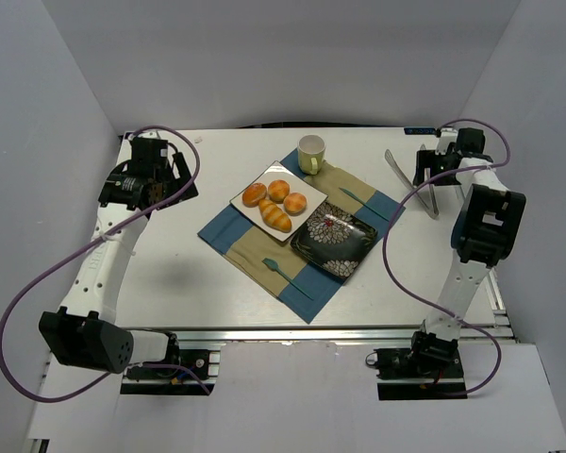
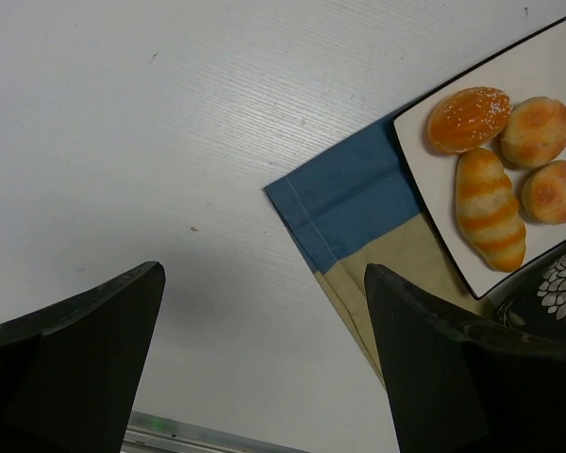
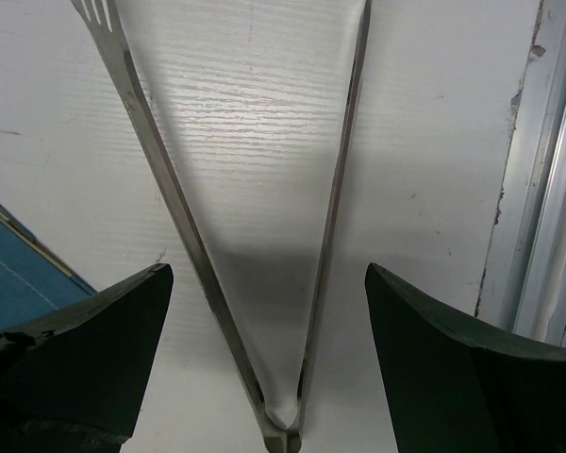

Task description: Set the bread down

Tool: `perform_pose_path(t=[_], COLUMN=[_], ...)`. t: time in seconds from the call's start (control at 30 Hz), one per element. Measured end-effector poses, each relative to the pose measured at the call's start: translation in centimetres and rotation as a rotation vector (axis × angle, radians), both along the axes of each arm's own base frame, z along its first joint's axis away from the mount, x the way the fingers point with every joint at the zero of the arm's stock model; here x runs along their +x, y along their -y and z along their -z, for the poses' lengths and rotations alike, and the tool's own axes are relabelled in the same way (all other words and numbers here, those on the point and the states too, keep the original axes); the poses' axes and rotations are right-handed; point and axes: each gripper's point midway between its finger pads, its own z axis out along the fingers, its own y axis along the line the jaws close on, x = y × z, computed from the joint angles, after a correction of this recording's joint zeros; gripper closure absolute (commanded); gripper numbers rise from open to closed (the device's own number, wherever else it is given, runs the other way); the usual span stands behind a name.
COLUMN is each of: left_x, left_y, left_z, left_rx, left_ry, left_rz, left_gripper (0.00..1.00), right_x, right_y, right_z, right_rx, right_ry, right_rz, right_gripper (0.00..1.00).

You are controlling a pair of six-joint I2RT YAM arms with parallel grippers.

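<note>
With right pincer (image 3: 266, 283) open above tongs (image 3: 281, 425), lower near hinge, close evenly; leave left pincer (image 2: 264, 283) open, clear of bread (image 2: 469, 118).

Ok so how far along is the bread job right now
Nothing looks done: all four buns sit on the white plate, and the black plate is bare. In hand: the right tool hangs open over the tongs, not gripping them; the left tool is open over the table. Still to do: probably grip the tongs, lift a bun, place it.
</note>
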Motion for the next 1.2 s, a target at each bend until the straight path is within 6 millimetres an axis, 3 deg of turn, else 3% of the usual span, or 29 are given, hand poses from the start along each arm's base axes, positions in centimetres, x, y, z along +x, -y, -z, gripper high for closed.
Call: perform_pose_path(t=[0.27, 0.77, 1.0, 1.07, 1.1, 1.2], left_x=[0.1, -0.3, -0.4, -0.5, -0.5, -0.6], left_y=[0.0, -0.8, -1.0, -1.0, -1.0, -1.0], left_z=[0.2, 0.9, 1.0, 1.0, 1.1, 1.3], left_rx=[0.0, 0.033, 0.048, 0.052, 0.053, 0.054], left_ry=[-0.003, -0.025, -0.032, -0.036, -0.038, -0.044], left_rz=[-0.006, -0.028, -0.025, -0.023, -0.023, -0.022], left_gripper=[0.02, 0.02, 0.02, 0.02, 0.02, 0.02], right_x=[-0.1, 0.5, 1.4, 1.7, 1.7, 1.8], right_y=[-0.3, -0.6, -1.5, -1.7, -1.7, -1.8], right_z=[2.7, 4.4, 4.3, 4.2, 4.2, 4.1], right_rx=[0.023, -0.071, -0.094, -0.099, -0.104, -0.111], right_ry=[-0.042, -0.064, -0.056, -0.056, -0.057, -0.061], right_rz=[-0.012, 0.015, 0.009, 0.01, 0.011, 0.021], right_gripper=[0.11, 0.13, 0.43, 0.46, 0.52, 0.52])
